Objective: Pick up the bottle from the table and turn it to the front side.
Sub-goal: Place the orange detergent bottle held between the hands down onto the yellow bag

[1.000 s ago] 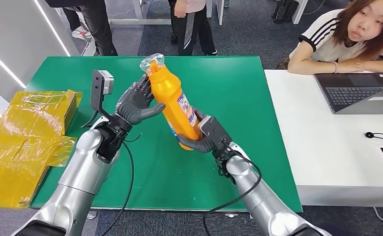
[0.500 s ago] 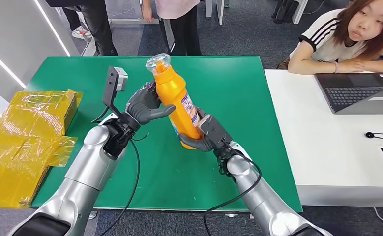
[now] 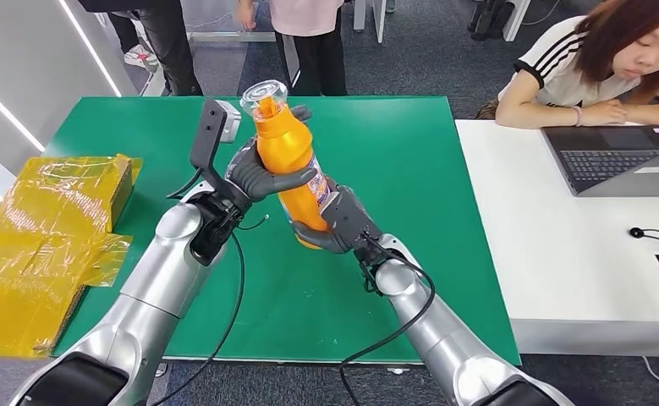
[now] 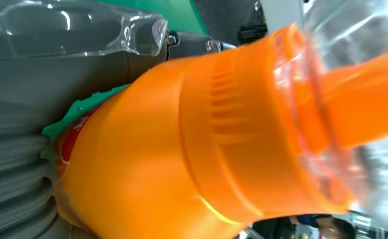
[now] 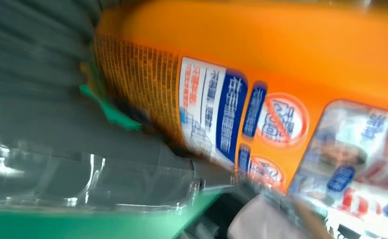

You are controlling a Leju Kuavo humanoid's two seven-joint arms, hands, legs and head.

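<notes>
An orange bottle [image 3: 290, 161] with a clear cap over its orange nozzle stands nearly upright in the air above the green table [image 3: 393, 169]. My left hand [image 3: 262, 173] wraps around its upper body just below the neck. My right hand [image 3: 334, 224] grips its lower part from the right, at the base. In the left wrist view the bottle's shoulder and neck [image 4: 221, 149] sit close against my left hand [image 4: 17, 164]. The right wrist view shows the bottle's label [image 5: 261, 124] beside my right hand [image 5: 57, 129].
A yellow plastic-wrapped box [image 3: 46, 237] lies on the table's left edge. A white desk [image 3: 562, 254] with a laptop [image 3: 617, 161] stands to the right, where a person [image 3: 596, 59] sits. Other people stand beyond the table's far edge.
The bottle has stayed in about the same place, and it still leans slightly left. My left hand has closed further around its upper body.
</notes>
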